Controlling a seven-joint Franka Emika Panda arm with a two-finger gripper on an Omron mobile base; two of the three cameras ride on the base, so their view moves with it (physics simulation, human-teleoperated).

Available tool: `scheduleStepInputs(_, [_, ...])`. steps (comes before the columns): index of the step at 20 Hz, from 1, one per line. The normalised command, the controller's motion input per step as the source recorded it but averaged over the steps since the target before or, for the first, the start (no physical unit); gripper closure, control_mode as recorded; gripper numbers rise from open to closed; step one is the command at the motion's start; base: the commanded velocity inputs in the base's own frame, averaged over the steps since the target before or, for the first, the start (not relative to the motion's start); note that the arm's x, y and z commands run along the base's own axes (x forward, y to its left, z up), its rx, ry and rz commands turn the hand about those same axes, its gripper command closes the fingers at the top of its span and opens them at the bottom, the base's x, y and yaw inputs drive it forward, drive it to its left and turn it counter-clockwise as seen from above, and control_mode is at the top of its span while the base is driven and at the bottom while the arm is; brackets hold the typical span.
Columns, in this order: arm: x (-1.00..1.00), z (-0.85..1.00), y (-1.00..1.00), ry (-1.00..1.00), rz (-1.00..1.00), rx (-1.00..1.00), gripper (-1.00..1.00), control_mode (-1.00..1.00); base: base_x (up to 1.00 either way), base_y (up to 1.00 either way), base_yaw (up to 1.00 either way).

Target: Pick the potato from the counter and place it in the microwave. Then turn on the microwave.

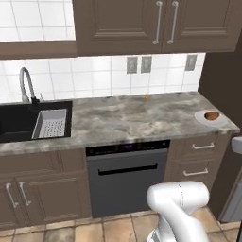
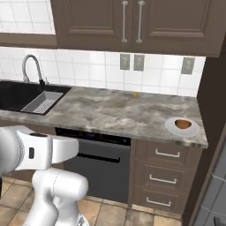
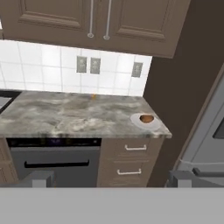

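One potato (image 1: 211, 115) on counter (image 1: 123, 120)

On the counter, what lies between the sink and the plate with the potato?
Bare marbled counter, with a small orange speck near the wall; seen in both base views, from sink to plate.

A: What is sitting at the sink end?
B: A black sink (image 1: 19, 120) is lying inset at the left, a grey perforated strainer basket (image 1: 50, 124) is resting in its right part, and a curved steel tap (image 1: 26, 82) is rising behind it.

A: And below?
B: A dark dishwasher (image 1: 127, 177) with a black bar handle is standing under the stone, brown drawers (image 1: 201, 160) are stacking to its right, and cabinet doors (image 1: 38, 191) are hanging to its left.

A: Higher up?
B: Brown wall cabinets (image 1: 156, 23) are hanging over white tiles (image 1: 90, 78) carrying grey outlets (image 1: 138, 64). A white plate (image 2: 182, 127) is lying near the right end. Brown floor tiles (image 1: 118, 231) are showing below.
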Motion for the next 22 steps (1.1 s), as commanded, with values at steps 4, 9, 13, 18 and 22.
scheduleStepInputs(4, [0.00, 0.00, 0.00, 0.00, 0.00, 0.00, -1.00, 1.00, 0.53, 0.33, -0.24])
scheduleStepInputs(9, [0.00, 0.00, 0.00, 0.00, 0.00, 0.00, -1.00, 1.00, 0.55, 0.41, -0.18])
scheduleStepInputs(13, [0.00, 0.00, 0.00, 0.00, 0.00, 0.00, -1.00, 1.00, 0.63, 0.34, -0.17])
scheduleStepInputs(18, [0.00, 0.00, 0.00, 0.00, 0.00, 0.00, -1.00, 1.00, 0.66, 0.14, -0.12])
scheduleStepInputs(22, [0.00, 0.00, 0.00, 0.00, 0.00, 0.00, -1.00, 1.00, 0.52, 0.00, -0.01])
